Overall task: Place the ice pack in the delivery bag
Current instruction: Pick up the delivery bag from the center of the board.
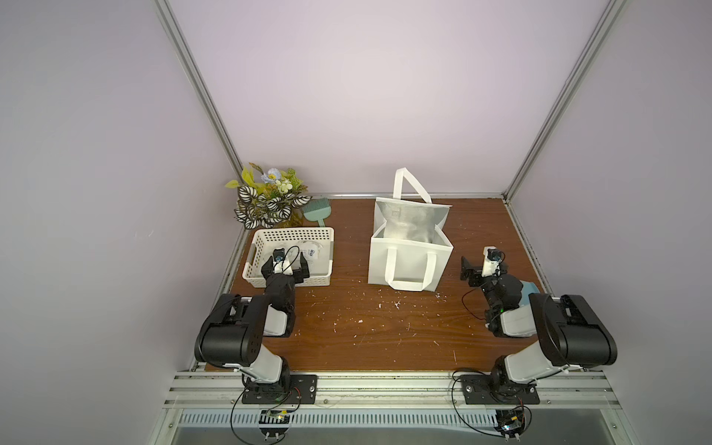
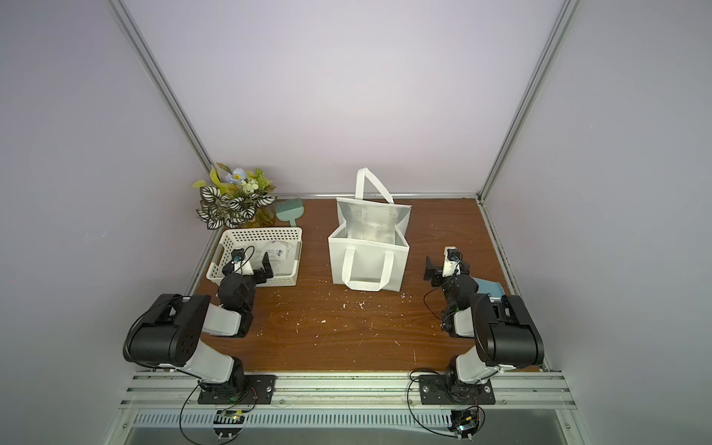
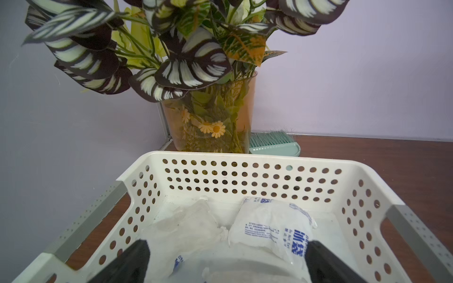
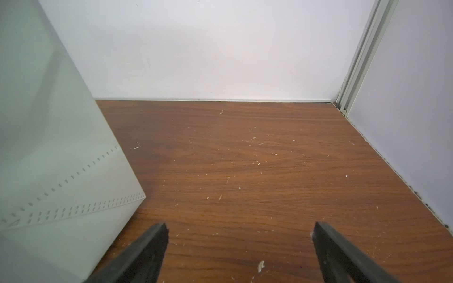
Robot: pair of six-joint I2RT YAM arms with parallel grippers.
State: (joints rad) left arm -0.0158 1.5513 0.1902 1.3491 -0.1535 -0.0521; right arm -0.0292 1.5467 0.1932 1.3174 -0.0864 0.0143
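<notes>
The ice pack (image 3: 269, 227), a whitish pouch with blue print, lies inside the white perforated basket and shows in both top views (image 1: 311, 252) (image 2: 279, 252). A clearer pouch (image 3: 186, 220) lies beside it, and another is partly hidden under the camera. My left gripper (image 3: 226, 247) hangs open over the basket's near side (image 1: 286, 265) (image 2: 248, 266), its fingers apart and holding nothing. The delivery bag (image 1: 408, 262) (image 2: 368, 262) stands upright and open mid-table, foil lining showing. My right gripper (image 4: 240, 227) (image 1: 483, 266) (image 2: 447, 266) is open and empty over bare wood, just right of the bag (image 4: 49, 171).
The basket (image 1: 293, 233) (image 3: 245, 159) sits at the table's left. Behind it stand a vase of artificial plants (image 1: 269, 200) (image 3: 210, 117) and a green brush (image 1: 315, 212) (image 3: 274, 144). A teal object (image 1: 528, 293) lies behind my right arm. Walls close in on three sides.
</notes>
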